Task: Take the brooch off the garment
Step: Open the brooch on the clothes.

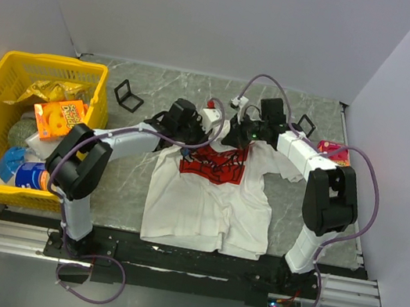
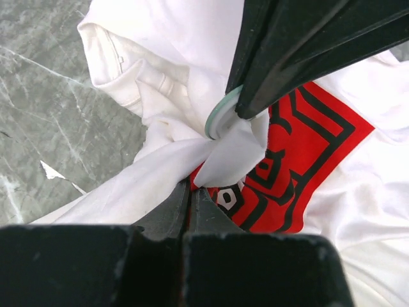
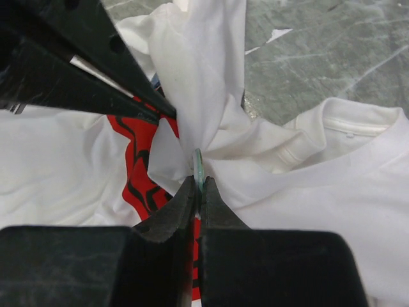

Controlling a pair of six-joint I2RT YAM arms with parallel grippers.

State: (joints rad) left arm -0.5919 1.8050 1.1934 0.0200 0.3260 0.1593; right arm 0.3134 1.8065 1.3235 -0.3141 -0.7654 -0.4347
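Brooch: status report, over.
Left gripper shut on garment. Right gripper shut on brooch rim. Brooch not yet free of bunched cloth. Nothing blocking.

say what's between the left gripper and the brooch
Only a bunched fold of the T-shirt, pinched by the left gripper below the brooch; left wrist view.

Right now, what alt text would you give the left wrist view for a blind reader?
The left claw pinches a bunched fold of a white T-shirt with red print; the right claw grips a pale round brooch on it.
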